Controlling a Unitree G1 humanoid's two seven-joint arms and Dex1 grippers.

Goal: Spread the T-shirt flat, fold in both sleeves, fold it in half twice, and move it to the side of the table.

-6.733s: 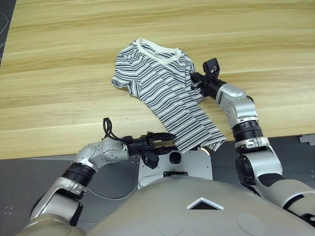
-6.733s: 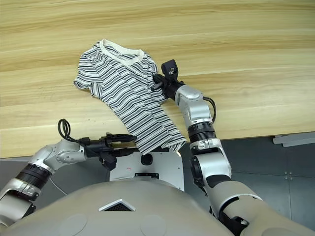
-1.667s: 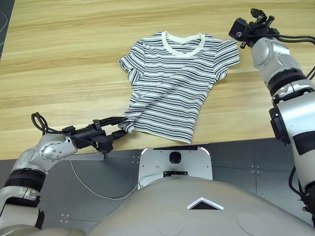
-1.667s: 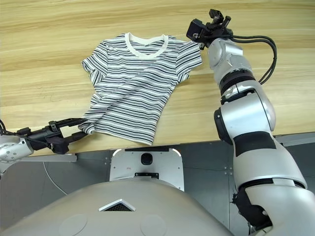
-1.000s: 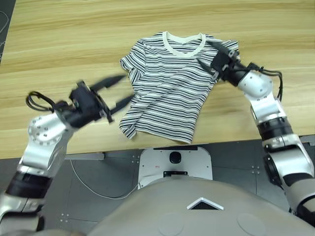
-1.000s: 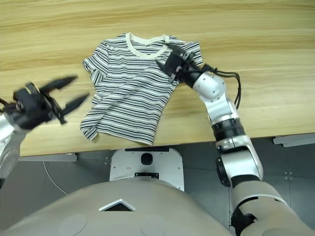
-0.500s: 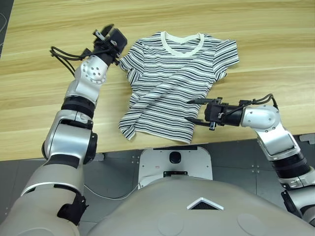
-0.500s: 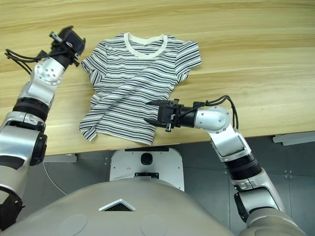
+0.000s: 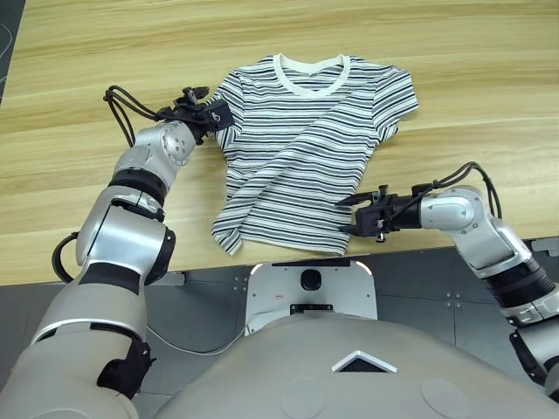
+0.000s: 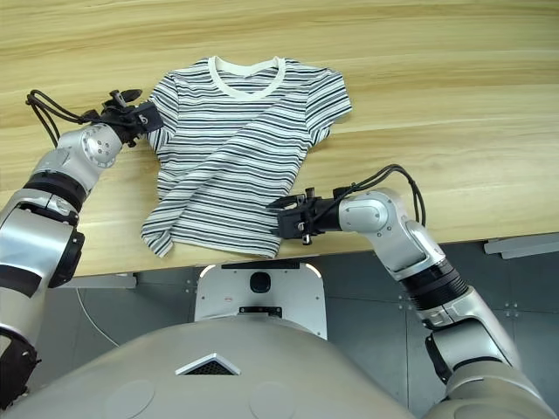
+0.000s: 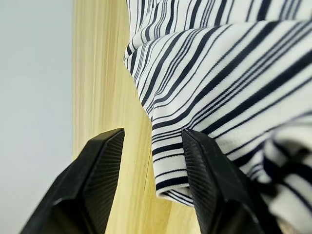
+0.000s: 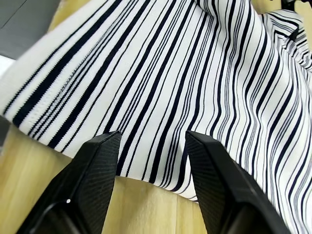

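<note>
T-shirt [image 10: 236, 148] lies on table [image 10: 454, 105], left end effector [image 10: 150, 114] at sleeve, right end effector [image 10: 279, 216] at hem.

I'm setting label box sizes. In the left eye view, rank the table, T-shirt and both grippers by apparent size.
1. table
2. T-shirt
3. left gripper and right gripper: about alike, so not ranked.

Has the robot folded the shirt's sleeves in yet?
No, the T-shirt lies opened out on the table with both short sleeves sticking out at its sides.
</note>
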